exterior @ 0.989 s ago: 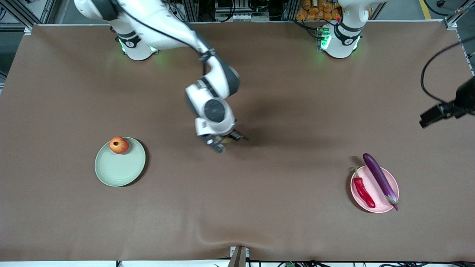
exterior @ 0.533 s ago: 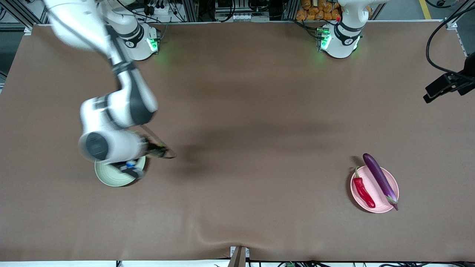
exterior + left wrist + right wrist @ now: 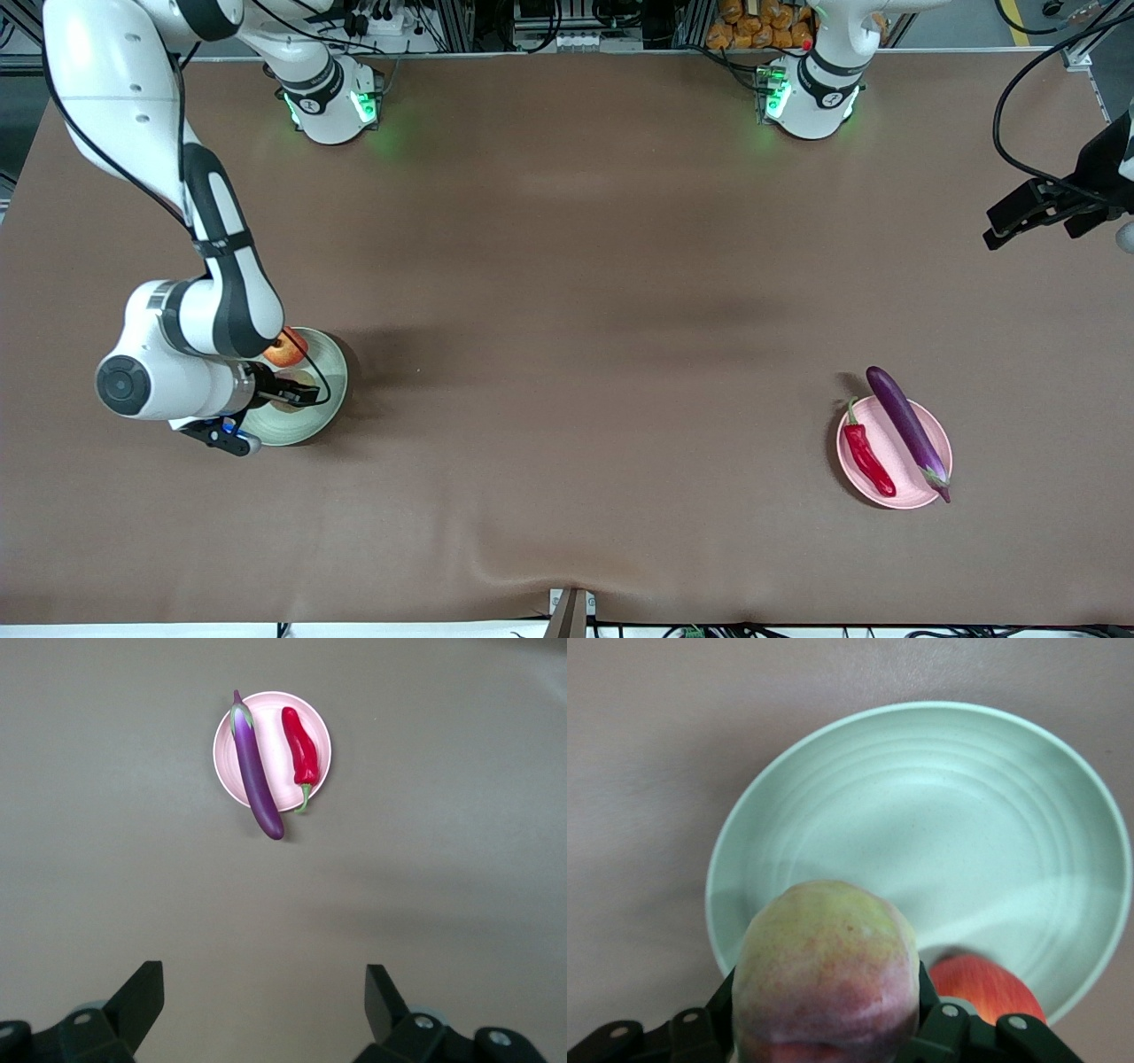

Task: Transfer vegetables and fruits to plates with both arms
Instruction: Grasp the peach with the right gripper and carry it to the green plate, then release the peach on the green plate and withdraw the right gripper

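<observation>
Right gripper (image 3: 288, 392) hangs over the pale green plate (image 3: 323, 416) at the right arm's end of the table, fingers clamped on the peach (image 3: 826, 970) — right wrist view shows the peach filling the gap between the black fingers, held above the plate's ribbed inside (image 3: 939, 842). Pomegranate-like red fruit (image 3: 285, 347) sits on that plate at the rim farther from the front camera, partly hidden by the right arm's wrist; in the right wrist view it shows just beside the peach (image 3: 983, 988). Left gripper (image 3: 266, 1014) is up high near the left arm's end of the table, waiting, fingers spread wide with nothing between them. It looks down on the pale pink plate (image 3: 270, 709), which holds the purple eggplant (image 3: 255, 771) and the red chili pepper (image 3: 301, 749) lying side by side, apart. In the front view the pink plate (image 3: 890, 501) lies toward the left arm's end; the eggplant (image 3: 905, 427) overhangs the rim at both ends — the chili (image 3: 866, 456) lies along the rim, green stem pointing away from the front camera.
</observation>
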Robot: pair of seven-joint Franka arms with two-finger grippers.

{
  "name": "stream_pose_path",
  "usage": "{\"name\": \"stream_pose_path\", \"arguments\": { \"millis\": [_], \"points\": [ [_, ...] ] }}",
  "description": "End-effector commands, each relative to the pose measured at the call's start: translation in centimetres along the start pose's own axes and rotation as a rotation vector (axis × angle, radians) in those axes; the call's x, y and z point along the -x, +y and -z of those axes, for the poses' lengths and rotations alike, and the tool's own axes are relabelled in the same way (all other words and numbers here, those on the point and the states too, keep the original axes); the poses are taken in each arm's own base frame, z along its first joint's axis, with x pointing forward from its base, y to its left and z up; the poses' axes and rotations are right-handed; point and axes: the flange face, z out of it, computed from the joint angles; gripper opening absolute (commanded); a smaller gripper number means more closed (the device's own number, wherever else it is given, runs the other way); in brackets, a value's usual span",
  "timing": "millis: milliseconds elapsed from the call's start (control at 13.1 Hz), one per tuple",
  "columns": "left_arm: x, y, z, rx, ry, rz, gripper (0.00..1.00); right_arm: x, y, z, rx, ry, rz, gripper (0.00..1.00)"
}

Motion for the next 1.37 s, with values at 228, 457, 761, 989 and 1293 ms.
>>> {"name": "stream_pose_path", "arguments": {
  "millis": [228,457,761,989,1293],
  "points": [
    [-0.6,0.1,-0.3,-0.002,-0.002,-0.045,1.0,1.8,-1.3,5.6,-0.03,-0.039,0.039,1.0],
    [-0.5,0.3,-0.7,-0.004,-0.013,-0.067,1.0,3.7,-2.9,15.6,-0.051,-0.046,0.096,1.0],
    [0.3,2.0,-1.1,-0.019,-0.022,-0.1,1.0,6.5,-2.9,27.1,-0.055,-0.001,0.301,1.0],
    [0.5,1.8,-0.7,-0.022,-0.015,-0.099,1.0,11.8,-1.2,35.5,-0.058,0.053,0.321,1.0],
    [0.3,1.0,-0.3,-0.021,-0.008,-0.088,1.0,17.7,2.8,41.1,-0.073,0.034,0.321,1.0]
  ]
}}
